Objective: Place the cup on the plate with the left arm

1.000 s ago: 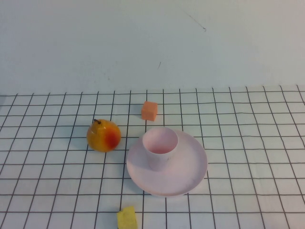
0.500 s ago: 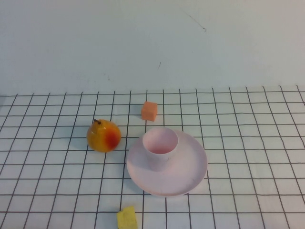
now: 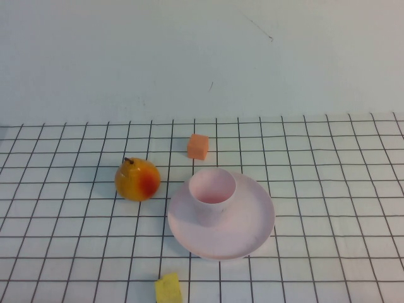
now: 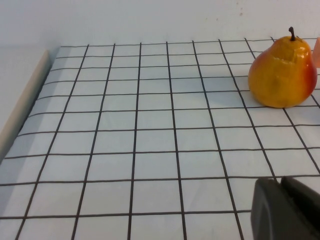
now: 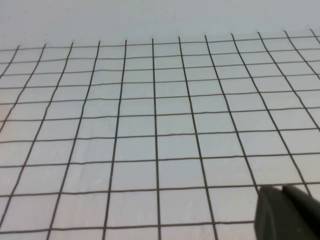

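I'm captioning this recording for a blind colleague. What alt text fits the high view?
A pale pink cup stands upright on a round pink plate on a white gridded cloth. A yellow-red pear sits to the plate's left, an orange cube behind it, a yellow cube at the near edge. Neither end effector appears in this view.
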